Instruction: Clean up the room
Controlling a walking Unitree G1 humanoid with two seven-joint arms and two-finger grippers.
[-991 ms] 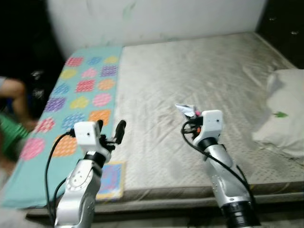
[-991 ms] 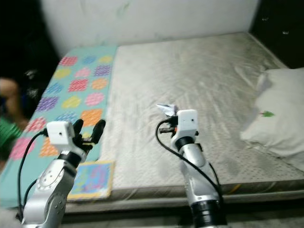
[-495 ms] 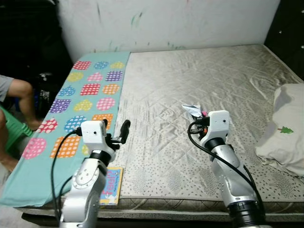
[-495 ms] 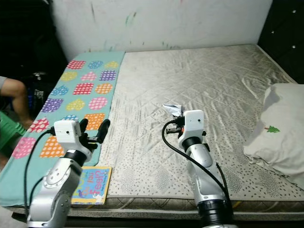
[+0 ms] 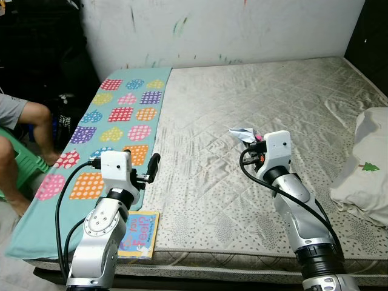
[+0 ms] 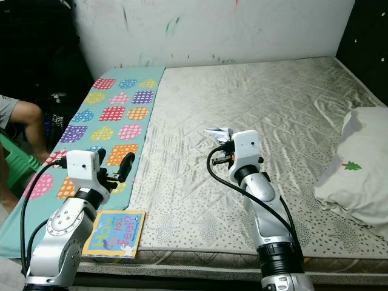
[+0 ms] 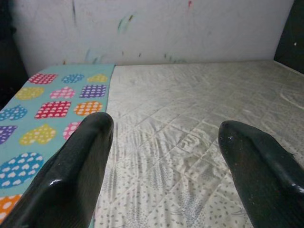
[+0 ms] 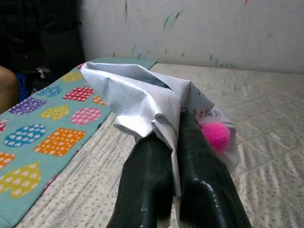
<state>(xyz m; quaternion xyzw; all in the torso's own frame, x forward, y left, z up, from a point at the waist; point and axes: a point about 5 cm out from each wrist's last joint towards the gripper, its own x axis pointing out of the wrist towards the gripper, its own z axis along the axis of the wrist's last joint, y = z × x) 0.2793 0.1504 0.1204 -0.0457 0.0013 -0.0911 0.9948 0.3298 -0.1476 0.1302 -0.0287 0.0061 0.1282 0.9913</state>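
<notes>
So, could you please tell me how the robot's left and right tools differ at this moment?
The left tool is open, its fingers spread wide with nothing between them; the right tool is shut on a crumpled white wrapper with a pink ball. The left tool sits above the heart-patterned mat's edge; the right tool sits over the mattress middle. Both are raised and point toward the wall.

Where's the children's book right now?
The children's book lies at the near edge of the bed on the robot's left, on the near right corner of the heart-patterned blanket and below the open left pincer.
</notes>
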